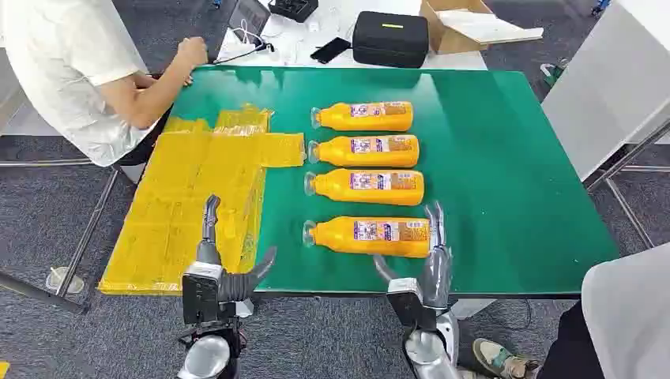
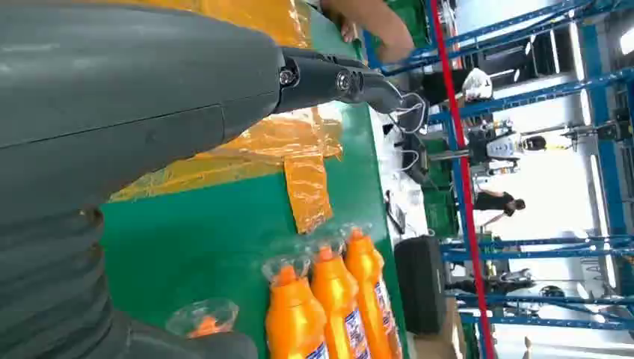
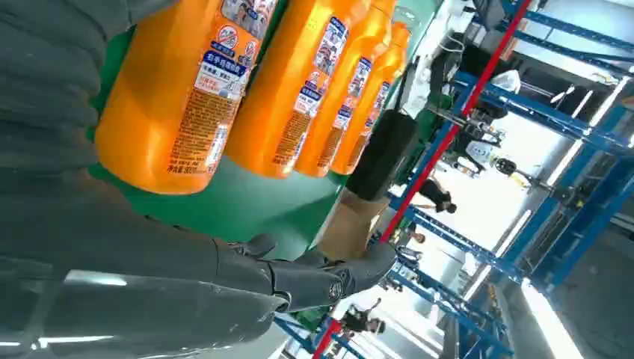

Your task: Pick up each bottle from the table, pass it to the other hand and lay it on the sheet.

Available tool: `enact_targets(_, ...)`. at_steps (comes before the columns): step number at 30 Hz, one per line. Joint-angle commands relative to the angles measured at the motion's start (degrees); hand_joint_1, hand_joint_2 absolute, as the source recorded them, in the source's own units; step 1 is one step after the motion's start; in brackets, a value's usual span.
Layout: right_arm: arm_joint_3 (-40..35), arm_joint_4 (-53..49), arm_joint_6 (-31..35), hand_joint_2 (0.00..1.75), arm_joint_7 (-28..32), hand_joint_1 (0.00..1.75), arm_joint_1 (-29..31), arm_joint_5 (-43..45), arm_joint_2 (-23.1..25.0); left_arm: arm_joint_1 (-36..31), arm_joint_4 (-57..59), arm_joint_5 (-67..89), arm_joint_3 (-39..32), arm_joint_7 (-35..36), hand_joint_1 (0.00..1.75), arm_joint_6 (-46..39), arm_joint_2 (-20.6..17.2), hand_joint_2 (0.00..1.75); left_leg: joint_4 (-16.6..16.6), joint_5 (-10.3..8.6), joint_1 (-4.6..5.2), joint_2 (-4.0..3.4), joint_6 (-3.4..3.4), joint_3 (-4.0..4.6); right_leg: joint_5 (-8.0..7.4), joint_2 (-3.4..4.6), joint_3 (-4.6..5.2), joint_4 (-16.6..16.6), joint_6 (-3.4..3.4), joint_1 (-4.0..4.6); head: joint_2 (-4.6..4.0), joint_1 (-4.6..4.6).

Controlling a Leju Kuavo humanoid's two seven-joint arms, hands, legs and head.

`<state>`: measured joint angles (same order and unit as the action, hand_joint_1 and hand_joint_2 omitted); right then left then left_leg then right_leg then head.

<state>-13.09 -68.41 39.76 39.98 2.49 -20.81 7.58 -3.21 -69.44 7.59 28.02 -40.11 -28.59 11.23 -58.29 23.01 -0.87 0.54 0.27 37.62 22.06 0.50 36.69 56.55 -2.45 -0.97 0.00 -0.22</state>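
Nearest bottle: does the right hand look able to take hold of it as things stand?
Probably yes. The right hand is open right at the base end of the nearest bottle, with bare green table around it and nothing between them.

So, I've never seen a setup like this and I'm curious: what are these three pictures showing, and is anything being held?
It is a humanoid robot with two silver arms. One picture looks down from its head; the other two come from cameras at its wrists. Four orange plastic bottles lie in a row on the green table, beside a crinkled yellow sheet. A person in white leans at the far corner. The left hand and right hand are open and hold nothing; the right is by the nearest bottle.
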Motion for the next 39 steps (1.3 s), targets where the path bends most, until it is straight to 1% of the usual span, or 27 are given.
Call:
enact_targets(1, -0.21, 3.38, 0.1, 1.75, 0.02, 0.0, 1.98, 0.24, -1.0, -1.56, 0.81, -0.26, 0.51, 0.11, 0.0, 0.16, -1.75, 1.75, 0.04, 0.11, -0.01, -0.1, 0.03, -0.32, 0.08, 0.01, -0.3, -0.05, 0.1, 0.04, 0.0, 0.0)
enact_targets(2, -0.21, 3.38, 0.1, 1.75, 0.02, 0.0, 1.98, 0.24, -1.0, -1.56, 0.81, -0.26, 0.51, 0.11, 0.0, 0.16, -1.75, 1.75, 0.04, 0.09, 0.0, -0.07, 0.03, -0.28, 0.07, 0.0, -0.27, -0.05, 0.09, 0.03, 0.0, -0.02)
enact_targets(3, -0.33, 3.48, 0.05, 1.75, 0.02, 0.0, 2.0, 0.12, -0.96, -1.55, 0.93, -0.22, 0.56, 0.11, 0.0, 0.23, -1.75, 1.75, 0.03, 0.24, -0.01, -0.13, 0.05, -0.64, 0.21, -0.01, -0.63, -0.05, 0.17, 0.07, 0.0, 0.0)
enact_targets(4, -0.39, 3.6, 0.13, 1.75, 0.02, 0.0, 2.12, 0.01, -0.88, -1.65, 1.03, -0.32, 0.57, 0.11, 0.0, 0.32, -1.72, 1.75, 0.04, 0.11, -0.01, -0.08, 0.03, -0.34, 0.09, 0.0, -0.33, -0.05, 0.1, 0.05, 0.02, 0.0)
enact_targets(5, -0.39, 3.6, 0.13, 1.75, 0.02, 0.0, 2.12, 0.01, -0.88, -1.65, 1.03, -0.32, 0.57, 0.11, 0.0, 0.32, -1.72, 1.75, 0.03, 0.18, -0.01, -0.11, 0.04, -0.49, 0.16, 0.0, -0.48, -0.04, 0.14, 0.06, 0.0, -0.02)
enact_targets(6, -0.39, 3.6, 0.13, 1.75, 0.02, 0.0, 2.12, 0.01, -0.88, -1.65, 1.03, -0.32, 0.57, 0.11, 0.0, 0.32, -1.72, 1.75, 0.04, 0.06, 0.0, -0.08, 0.02, -0.21, 0.04, 0.02, -0.19, -0.05, 0.07, 0.03, 0.0, -0.02)
enact_targets(7, -0.39, 3.6, 0.13, 1.75, 0.02, 0.0, 2.12, 0.01, -0.88, -1.65, 1.03, -0.32, 0.57, 0.11, 0.0, 0.32, -1.72, 1.75, 0.04, 0.15, -0.01, -0.1, 0.04, -0.43, 0.13, 0.0, -0.42, -0.05, 0.12, 0.05, 0.0, 0.0)
enact_targets(10, -0.26, 3.65, 0.24, 1.75, 0.02, 0.0, 2.57, 0.07, -0.77, -2.2, 1.62, -0.46, 0.46, 0.11, 0.0, 0.54, -1.62, 1.75, 0.04, 0.04, 0.0, -0.05, 0.02, -0.18, 0.03, 0.0, -0.17, -0.04, 0.07, 0.02, 0.0, 0.0)
enact_targets(11, -0.21, 3.87, 0.24, 1.75, 0.02, 0.0, 2.86, 0.12, -0.77, -2.54, 1.96, -0.5, 0.43, 0.11, 0.0, 0.62, -1.54, 1.75, 0.03, 0.12, -0.01, -0.09, 0.03, -0.36, 0.1, 0.0, -0.34, -0.04, 0.11, 0.05, 0.0, -0.02)
enact_targets(13, -0.22, 3.99, 0.24, 1.75, 0.02, 0.0, 3.1, -0.02, -0.84, -2.8, 2.16, -0.57, 0.42, 0.11, 0.0, 0.79, -1.46, 1.75, 0.04, 0.04, 0.01, -0.07, 0.02, -0.16, 0.02, 0.01, -0.15, -0.04, 0.07, 0.01, 0.0, -0.02)
enact_targets(17, -0.2, 4.47, 0.24, 1.75, 0.02, 0.0, 3.48, -0.1, -0.9, -3.15, 2.65, -0.59, 0.38, 0.11, 0.0, 0.91, -1.31, 1.75, 0.05, 0.08, 0.01, -0.07, 0.03, -0.31, 0.07, -0.01, -0.29, -0.05, 0.09, 0.03, 0.0, 0.0)
enact_targets(19, -0.2, 4.47, 0.24, 1.75, 0.02, 0.0, 3.48, -0.1, -0.9, -3.15, 2.65, -0.59, 0.38, 0.11, 0.0, 0.91, -1.31, 1.75, 0.04, 0.03, 0.01, -0.05, 0.02, -0.16, 0.02, -0.01, -0.15, -0.04, 0.06, 0.01, 0.0, -0.02)
enact_targets(20, -0.31, 4.81, 0.24, 1.75, 0.02, 0.0, 3.69, -0.43, -0.94, -3.05, 2.97, -0.55, 0.45, 0.11, 0.0, 0.97, -1.25, 1.75, 0.03, 0.18, -0.01, -0.11, 0.05, -0.52, 0.15, -0.01, -0.51, -0.04, 0.14, 0.06, 0.0, 0.0)
enact_targets(21, -0.21, 4.77, 0.24, 1.75, 0.02, 0.0, 3.78, -1.27, -1.02, -3.08, 3.15, -0.55, 0.44, 0.11, 0.0, 1.02, -1.21, 1.75, 0.06, 0.04, 0.01, -0.06, 0.02, -0.2, 0.03, -0.01, -0.19, -0.05, 0.07, 0.02, 0.0, -0.02)
enact_targets(22, 3.83, 3.61, 0.24, 1.75, 0.02, 0.0, 3.23, -10.49, 0.21, -3.19, 3.82, -0.44, 0.32, 0.11, 0.0, 1.19, -1.06, 1.75, 0.05, 0.12, 0.01, -0.09, 0.03, -0.4, 0.1, 0.0, -0.38, -0.05, 0.11, 0.03, 0.0, -0.02)
enact_targets(23, 7.43, 3.11, 0.24, 1.75, 0.02, 0.0, 3.03, -19.71, 1.46, -3.43, 4.96, -0.32, 0.08, 0.11, 0.0, 1.44, -0.71, 1.75, 0.07, 0.05, 0.01, -0.04, 0.02, -0.25, 0.05, -0.03, -0.25, -0.06, 0.08, 0.02, 0.0, -0.02)
enact_targets(24, 8.65, 3.27, 0.24, 1.75, 0.02, 0.0, 3.21, -22.98, 1.87, -3.63, 5.49, 0.01, -0.05, 0.11, 0.0, 1.41, -0.51, 1.75, 0.06, 0.04, 0.02, 0.0, 0.02, -0.19, 0.05, -0.05, -0.19, -0.04, 0.06, 0.0, 0.0, -0.02)
enact_targets(25, 10.91, 5.04, 0.24, 1.75, -0.6, 0.0, 4.53, -29.9, 1.49, -4.13, 6.5, 0.32, -0.13, 0.11, 0.0, 1.38, -0.19, 1.75, 0.06, 0.08, 0.02, -0.01, 0.03, -0.33, 0.1, -0.08, -0.33, -0.05, 0.09, 0.01, 0.0, -0.02)
enact_targets(26, 10.89, 5.61, 0.24, 1.75, -0.67, 0.0, 5.1, -29.65, 1.23, -4.29, 6.63, 0.34, -0.16, 0.11, 0.0, 1.4, -0.11, 1.75, 0.05, 0.05, 0.02, 0.0, 0.03, -0.24, 0.06, -0.06, -0.23, -0.04, 0.07, 0.01, 0.0, -0.02)
enact_targets(27, 8.45, 9.56, 0.24, 1.75, -5.34, 0.0, 8.47, -33.53, -1.69, -4.83, 7.16, 0.23, -0.58, 0.31, 0.0, 1.82, 0.69, 1.75, 0.05, 0.11, 0.02, -0.01, 0.04, -0.41, 0.12, -0.08, -0.41, -0.05, 0.1, 0.02, 0.0, -0.02)
enact_targets(29, 2.76, 14.41, 0.24, 1.75, -11.02, 0.0, 12.9, -33.81, -5.9, -5.89, 8.27, 0.21, -0.57, 1.5, 0.0, 2.7, 1.11, 1.75, 0.04, 0.02, 0.03, -0.07, 0.05, -0.19, 0.0, 0.01, -0.18, -0.06, 0.05, 0.0, 0.0, -0.02)
enact_targets(31, -0.61, 17.56, 0.17, 1.75, -13.88, 0.0, 15.52, -34.07, -8.25, -6.34, 9.45, 0.9, -0.41, 2.28, 0.0, 2.6, 1.38, 1.75, 0.04, 0.0, 0.02, -0.12, 0.06, -0.15, -0.05, 0.07, -0.16, -0.08, 0.03, 0.01, 0.0, -0.02)
enact_targets(33, -2.0, 18.9, -0.32, 1.75, -14.59, 0.0, 16.26, -34.8, -9.34, -6.18, 10.2, 0.73, -0.46, 2.68, 0.0, 2.73, 1.65, 1.75, 0.02, 0.06, 0.03, -0.2, 0.11, -0.4, -0.03, 0.1, -0.41, -0.11, 0.05, 0.02, 0.0, -0.02)
enact_targets(34, -2.32, 19.09, -0.27, 1.75, -14.83, 0.0, 16.35, -34.96, -9.4, -6.18, 10.41, 0.72, -0.49, 2.93, 0.0, 2.7, 1.74, 1.75, 0.05, -0.06, 0.04, -0.03, 0.12, -0.17, -0.06, -0.02, -0.2, -0.1, -0.01, -0.02, 0.0, 0.0)
enact_targets(37, -2.7, 19.19, -0.38, 1.75, -15.05, 0.0, 16.29, -35.03, -9.49, -6.07, 10.59, 0.81, -0.41, 3.02, 0.0, 2.6, 1.76, 1.75, 0.07, 0.04, 0.04, -0.08, 0.18, -0.52, 0.03, -0.04, -0.57, -0.15, 0.06, 0.0, 0.0, -0.02)
enact_targets(38, -3.35, 19.37, -0.76, 1.75, -15.72, 0.0, 16.49, -35.34, -9.6, -6.05, 10.77, 0.7, -0.43, 3.44, 0.0, 2.59, 1.87, 1.75, 0.05, -0.04, 0.06, -0.05, 0.1, -0.21, -0.07, -0.01, -0.23, -0.08, -0.03, -0.02, 0.0, -0.02)
enact_targets(39, -3.73, 19.36, -0.87, 1.75, -16.22, 0.0, 16.67, -35.37, -9.69, -6.1, 10.78, 0.68, -0.39, 3.62, 0.0, 2.68, 1.84, 1.75, 0.08, 0.09, 0.05, -0.1, 0.11, -0.54, 0.04, -0.02, -0.55, -0.11, 0.06, 0.01, 0.0, -0.02)
